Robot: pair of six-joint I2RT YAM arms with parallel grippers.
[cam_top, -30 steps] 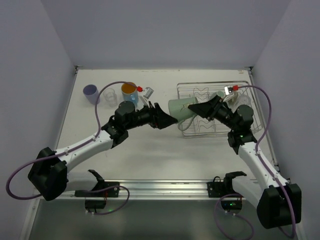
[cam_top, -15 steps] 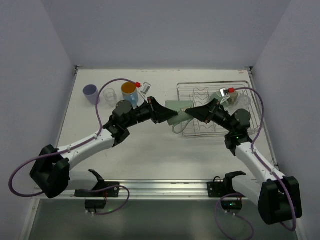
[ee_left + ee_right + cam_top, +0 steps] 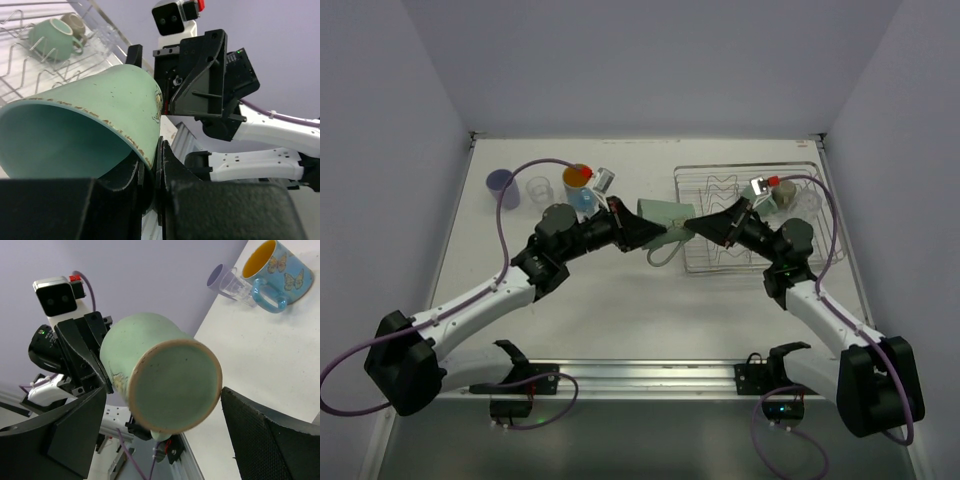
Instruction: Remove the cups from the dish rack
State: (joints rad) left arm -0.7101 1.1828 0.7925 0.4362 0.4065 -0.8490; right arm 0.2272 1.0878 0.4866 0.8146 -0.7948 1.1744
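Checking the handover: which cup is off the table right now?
The pale green mug, tipped on its side in mid-air, its rim pinched by the left pincer. The other cups stand on the table or sit in the dish rack.

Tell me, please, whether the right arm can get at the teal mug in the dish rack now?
Probably yes: the right gripper stands open, gripping nothing, since the left gripper holds the pale green mug by its rim, and the teal mug lies uncovered in the dish rack close by.

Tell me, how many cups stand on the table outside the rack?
3: lavender cup far left, clear glass beside it, blue mug next. More could be hidden.
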